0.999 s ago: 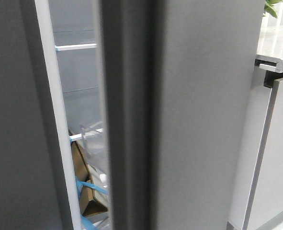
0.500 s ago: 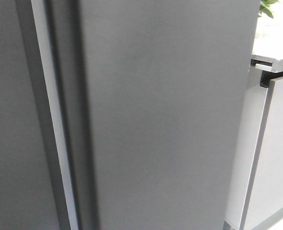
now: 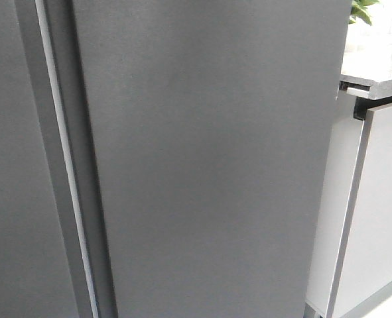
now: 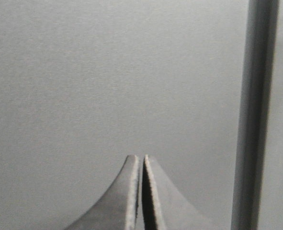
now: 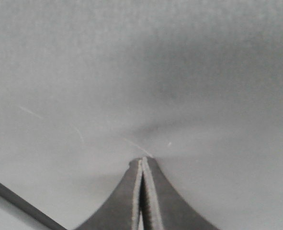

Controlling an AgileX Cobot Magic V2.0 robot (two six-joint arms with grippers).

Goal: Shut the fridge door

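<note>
The fridge door (image 3: 215, 159) is a tall matte dark-grey slab that fills most of the front view. Only a thin pale strip (image 3: 63, 165) shows between it and the dark panel on the left; no fridge interior shows. Neither gripper shows in the front view. In the left wrist view my left gripper (image 4: 141, 158) is shut and empty, its tips close to a flat grey surface (image 4: 107, 76). In the right wrist view my right gripper (image 5: 142, 160) is shut and empty, its tips at the door's grey face (image 5: 141, 72); I cannot tell if they touch.
A dark-grey panel (image 3: 13, 165) stands left of the door. To the right are pale grey glossy cabinet doors (image 3: 375, 212) under a light countertop (image 3: 378, 69), with a green plant (image 3: 361, 10) at the top right. A vertical grey edge (image 4: 256, 115) runs through the left wrist view.
The door has swung shut toward the fridge. The gap that showed shelves and boxes one second ago has narrowed to a thin pale strip.
</note>
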